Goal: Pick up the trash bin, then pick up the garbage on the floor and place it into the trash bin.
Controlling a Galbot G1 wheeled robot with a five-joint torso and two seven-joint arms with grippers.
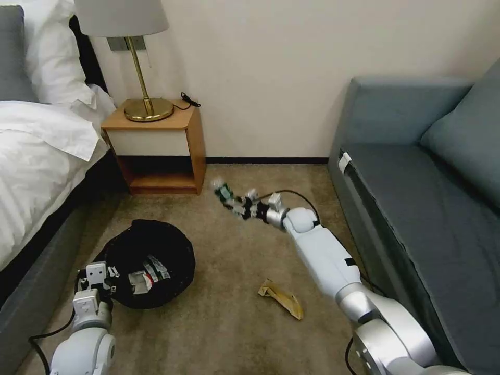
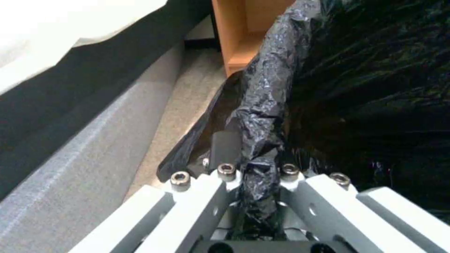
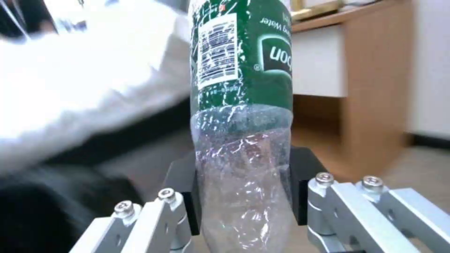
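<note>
**A carpeted corner between bed and sofa**

A plain cream wall [image 1: 271, 78] runs across the back, edged at the bottom by a dark skirting strip [image 1: 265, 160]. The floor is short-pile tan carpet [image 1: 229, 323]. On the left stands a bed [image 1: 36, 156] with white linen, a white pillow and a grey upholstered base. Beside it, against the wall, sits a wooden nightstand [image 1: 156, 151] with a white drawer front and an open shelf below. A brass lamp [image 1: 138, 62] with a pale shade stands on top, its black cord bundled beside it. On the right is a blue-grey sofa [image 1: 416, 172] with a matching cushion. The light is soft and even.
</note>
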